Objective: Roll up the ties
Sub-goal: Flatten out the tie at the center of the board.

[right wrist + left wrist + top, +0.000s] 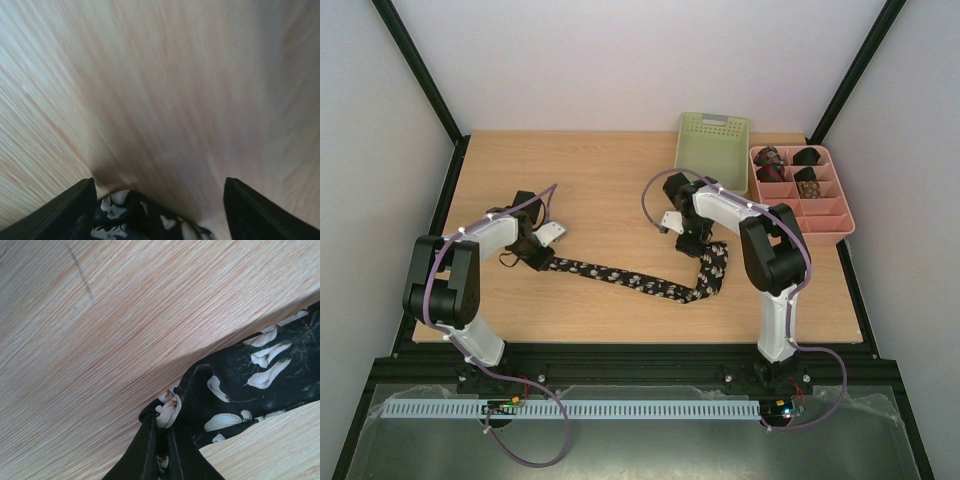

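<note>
The long black tie (640,280) with pale dots lies across the table, from my left gripper to a bend near the front right, then up to its wide end (714,257). My left gripper (537,258) is shut on the tie's narrow end, low at the table. In the left wrist view the fingers (150,450) pinch bunched fabric (250,370). My right gripper (692,243) is open over the wide end. In the right wrist view its fingers (75,210) stand far apart, with tie fabric (140,217) low between them.
A pink divided tray (830,225) at the right holds small rolled ties (770,158) in its far compartments. A green basket (712,137) stands at the back, left of the tray. The table's front edge runs just below the tie.
</note>
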`<state>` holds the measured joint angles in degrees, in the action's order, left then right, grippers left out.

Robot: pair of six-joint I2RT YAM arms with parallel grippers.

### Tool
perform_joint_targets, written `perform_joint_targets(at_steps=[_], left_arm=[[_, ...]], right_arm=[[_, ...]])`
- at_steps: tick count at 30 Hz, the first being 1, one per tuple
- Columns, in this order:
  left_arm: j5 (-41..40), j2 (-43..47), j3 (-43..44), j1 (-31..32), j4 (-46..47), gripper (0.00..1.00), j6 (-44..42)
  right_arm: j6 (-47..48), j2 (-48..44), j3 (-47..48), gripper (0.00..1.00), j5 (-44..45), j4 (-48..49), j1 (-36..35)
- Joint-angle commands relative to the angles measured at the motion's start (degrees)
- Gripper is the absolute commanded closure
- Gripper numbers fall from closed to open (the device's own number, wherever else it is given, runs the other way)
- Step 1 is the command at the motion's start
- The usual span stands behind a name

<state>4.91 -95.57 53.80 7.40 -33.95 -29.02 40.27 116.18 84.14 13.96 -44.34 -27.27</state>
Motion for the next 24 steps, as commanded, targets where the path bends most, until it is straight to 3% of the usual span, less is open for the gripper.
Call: perform_joint_targets(at_steps=[1,4,8,12,17,21,24], left_arm=[[-2.15,-0.69,-1.55,-1.09,0.03,0.98,0.79],[-2.27,-1.05,-1.59,-1.78,0.01,0.98,0.80],[-2.49,-1.66,-1.52,-2.61,-0.19,0.98,0.98],[-2.22,-2.17,-1.25,-3.17,-0.63,0.98,1.45],[-0.70,-2.34,-1.50,-3.52,-1.12,0.98,2.34],[0.16,-2.72,-1.55,-3.53,-1.44,0.98,2.30],[0.80,-3.08,-0.96,-3.53,-1.87,0.98,2.30]], right_arm=[[4.53,-4.48,-5.44,0.35,7.33,-4.91,0.38],[4.90,-10.46,-8.01,0.51,8.14,-4.74,1.37],[3.63,-18.10,-10.34,0.84,9.86,-4.72,4.13],[2.10,-27.88,-13.77,0.98,7.62,-3.38,10.40],[4.04,-41.34,-26.13,0.99,3.39,4.60,18.40],[0.72,-44.18,-28.74,0.96,-0.97,3.56,20.28],[-6.46,-37.31,-17.43,0.59,-8.86,-2.43,20.22]])
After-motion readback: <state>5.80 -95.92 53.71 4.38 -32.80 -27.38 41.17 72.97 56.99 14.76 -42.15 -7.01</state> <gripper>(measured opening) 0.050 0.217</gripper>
